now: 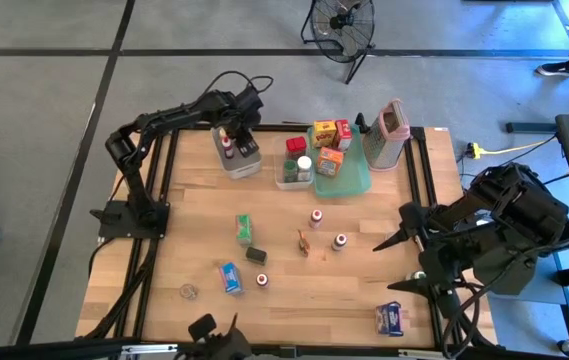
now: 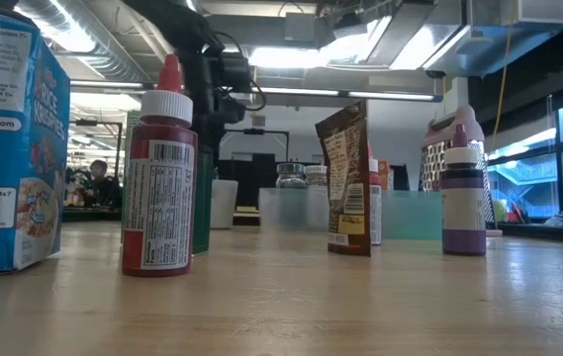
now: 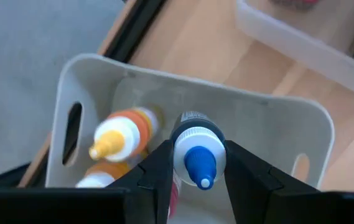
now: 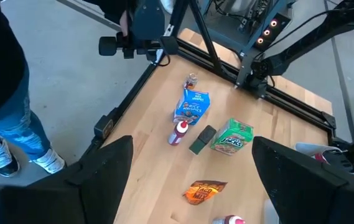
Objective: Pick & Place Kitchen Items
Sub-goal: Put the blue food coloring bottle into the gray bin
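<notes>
My left gripper (image 1: 232,140) is at the table's far left, over a white bin (image 3: 257,118) with slotted handles, and is shut on a small dark bottle with a blue cap (image 3: 199,158). Two orange bottles with yellow caps (image 3: 124,134) lie in that bin. More kitchen items lie loose mid-table: a green box (image 1: 244,229), a brown packet (image 1: 306,242), a blue box (image 1: 230,277) and little bottles (image 1: 316,217). My right gripper (image 1: 401,262) hangs open, high over the table's right side, with nothing between its fingers. My left gripper pinches the blue-capped bottle between its two fingers, at the white collar (image 3: 180,148) just under the cap. The fingers come from above, pointing steeply down. The bottle stands upright in the hold, cap up, over the bin's inside; its base is hidden by its own body.
A clear bin (image 1: 292,178) with jars and a teal tray (image 1: 349,183) with yellow, red and orange boxes stand at the far middle. A tall grey container with a pink rim (image 1: 391,135) is beside them. A blue packet (image 1: 391,319) lies near right. Bare wood lies between the loose items.
</notes>
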Motion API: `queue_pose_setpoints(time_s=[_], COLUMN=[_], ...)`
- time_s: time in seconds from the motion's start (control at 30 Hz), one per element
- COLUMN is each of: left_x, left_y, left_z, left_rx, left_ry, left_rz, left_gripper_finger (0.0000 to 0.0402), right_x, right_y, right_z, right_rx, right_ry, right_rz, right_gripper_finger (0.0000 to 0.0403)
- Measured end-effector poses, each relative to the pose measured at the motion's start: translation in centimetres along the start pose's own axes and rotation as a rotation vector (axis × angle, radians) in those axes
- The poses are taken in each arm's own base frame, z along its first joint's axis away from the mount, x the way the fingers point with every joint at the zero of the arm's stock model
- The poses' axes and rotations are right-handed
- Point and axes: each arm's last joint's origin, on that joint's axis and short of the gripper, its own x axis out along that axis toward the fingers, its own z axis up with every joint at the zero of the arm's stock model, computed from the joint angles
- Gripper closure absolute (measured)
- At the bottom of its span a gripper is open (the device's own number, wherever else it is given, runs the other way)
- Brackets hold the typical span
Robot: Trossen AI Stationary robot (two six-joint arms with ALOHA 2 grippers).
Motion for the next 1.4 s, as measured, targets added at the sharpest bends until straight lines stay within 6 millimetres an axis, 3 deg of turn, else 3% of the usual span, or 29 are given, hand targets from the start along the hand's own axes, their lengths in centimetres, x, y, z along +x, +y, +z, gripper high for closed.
queue_pose_setpoints(time_s=[1.4], left_x=[0.4], left_y=[3.6], left_z=[0.9], left_rx=[-0.166], left_ry=[-0.12], left_rz=[0.083], left_gripper_finger=[0.0287], right_x=[0.1], right_y=[-0.4], right_z=[-0.1], right_rx=[-0.002], right_ry=[0.011], right_rz=[-0.029], right_gripper_finger=[0.0071])
